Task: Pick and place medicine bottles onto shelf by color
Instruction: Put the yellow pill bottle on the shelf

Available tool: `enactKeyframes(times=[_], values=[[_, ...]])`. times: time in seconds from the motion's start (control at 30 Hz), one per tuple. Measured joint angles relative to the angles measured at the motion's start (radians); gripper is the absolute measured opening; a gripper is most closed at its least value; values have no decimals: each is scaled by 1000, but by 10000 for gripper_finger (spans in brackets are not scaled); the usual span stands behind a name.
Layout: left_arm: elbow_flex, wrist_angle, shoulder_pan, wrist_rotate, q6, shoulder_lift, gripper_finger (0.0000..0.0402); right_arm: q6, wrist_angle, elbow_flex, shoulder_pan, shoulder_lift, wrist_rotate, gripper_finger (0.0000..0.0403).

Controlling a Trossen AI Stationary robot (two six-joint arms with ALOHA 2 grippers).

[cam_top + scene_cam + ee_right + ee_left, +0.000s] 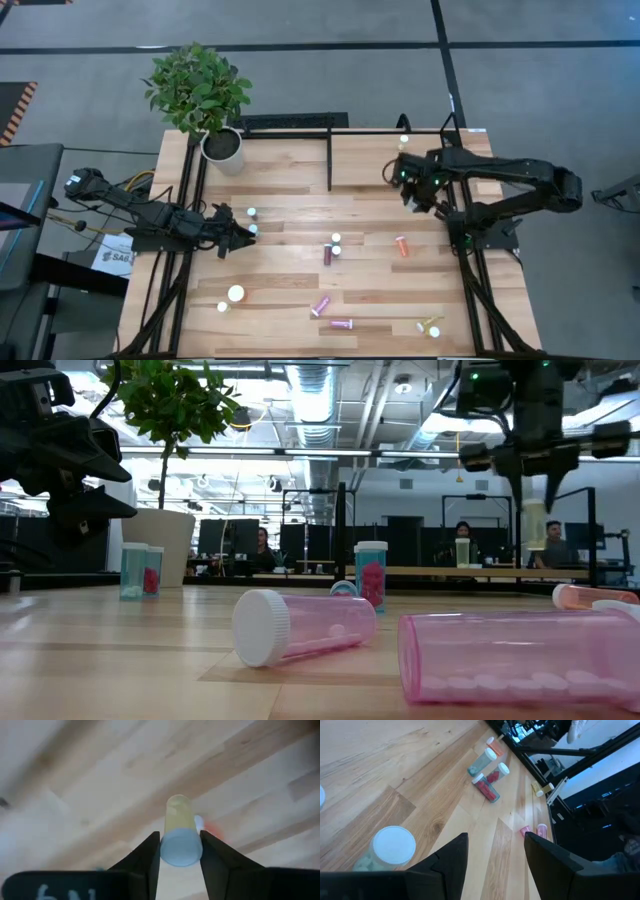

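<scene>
My right gripper (pixel 408 183) is shut on a yellow medicine bottle (pixel 177 815) with a white cap, held in the air over the far right of the table by the shelf (pixel 370 160). One bottle (pixel 404 141) stands on the shelf at the back. My left gripper (pixel 240 238) is open and empty at the table's left, low, beside two standing pale bottles (pixel 251 212). One white-capped bottle (pixel 394 845) stands just beside its finger. Maroon bottles (pixel 327 255), an orange one (pixel 402 246), pink ones (pixel 320 305) and a yellow one (pixel 430 326) lie about the table. My right gripper pinches the yellow bottle at its white cap (pixel 180 852) between its two fingers, coming from above and pointing down. The body hangs below the fingers, roughly upright and clear of any surface, as the low view (pixel 535 525) also shows.
A potted plant in a white pot (pixel 222 145) stands at the table's back left corner. The shelf's black frame bar (pixel 330 160) runs from far to near at mid-table. Two white-capped bottles (pixel 236 294) stand near the front left. People sit in the room behind.
</scene>
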Motion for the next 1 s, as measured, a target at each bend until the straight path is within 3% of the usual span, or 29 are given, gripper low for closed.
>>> enactKeyframes(times=[0.2,0.47,0.77,1.0], values=[[0,0,0,0,0,0,180,172,-10,31,-151,0,40,145],[0,0,0,0,0,0,180,325,44,39,-329,2,72,125],[0,0,0,0,0,0,180,172,101,39,-480,29,98,126],[0,0,0,0,0,0,180,0,40,131,-545,159,75,124]])
